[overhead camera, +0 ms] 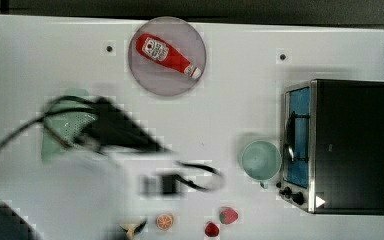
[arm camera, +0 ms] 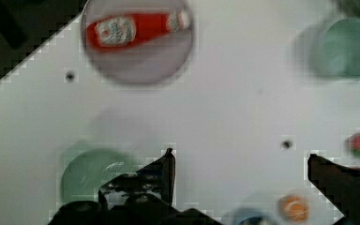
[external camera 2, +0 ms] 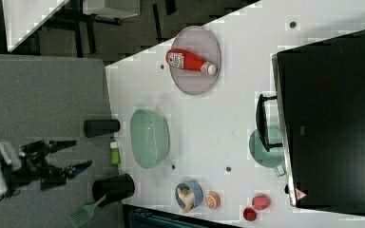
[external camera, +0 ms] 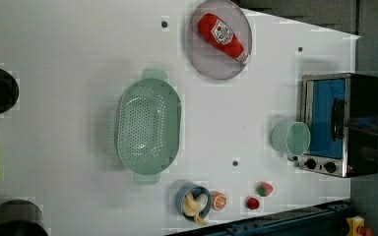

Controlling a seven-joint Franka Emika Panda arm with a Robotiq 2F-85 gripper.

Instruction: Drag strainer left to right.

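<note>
1. Gripper (arm camera: 239, 164): fingers spread wide, holding nothing, above the table (external camera: 69, 49).
2. Strainer (external camera: 149, 127): on the table at the left view's centre-left, well apart from the mug (external camera: 291, 139).

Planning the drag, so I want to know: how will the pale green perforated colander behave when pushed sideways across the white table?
The pale mint-green plastic colander looks light and stiff, so it probably slides easily. Its wide, low oblong bowl makes tipping unlikely. Pushed off-centre, it may pivot rather than travel straight.

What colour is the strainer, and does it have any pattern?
The strainer is pale mint green, its bowl dotted with small holes; the left view shows it best.
</note>
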